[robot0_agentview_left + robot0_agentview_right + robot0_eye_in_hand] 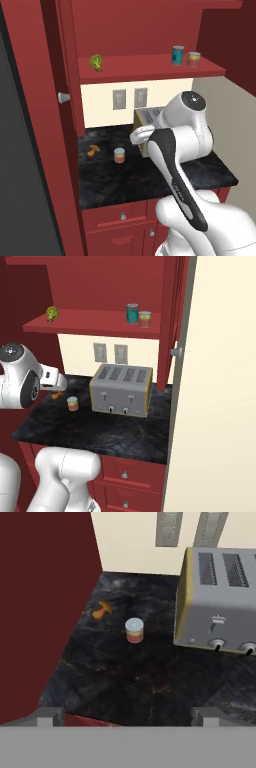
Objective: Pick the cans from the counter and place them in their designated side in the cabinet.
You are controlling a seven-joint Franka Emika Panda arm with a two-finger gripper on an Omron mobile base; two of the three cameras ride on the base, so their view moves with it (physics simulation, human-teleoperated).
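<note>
Two cans already stand on the cabinet (pixel 150 67) shelf, upper right of the left base view: a teal can (pixel 177 55) and, just beside it, a red-and-yellow can (pixel 194 59). You still have one to move: the last can (pixel 134 630) sits upright on the black counter (pixel 150 682), centre-left of the hand view, between the orange curved item (pixel 102 610) and the toaster (pixel 220 602), touching neither. By the look of it, you are about two-thirds through, with one pick and one placement left.

The gripper (pixel 127 717) hangs above the counter's near edge with its jaws spread wide and nothing between them; the can lies well ahead of the fingertips (pixel 49 716). A green leafy lump (pixel 96 62) occupies the shelf's far left end in the left base view.

In the left base view, the arm's own wrist and hand cover most of the toaster. The can labels are too small to read, and the hand view cuts off the toaster's right side.
</note>
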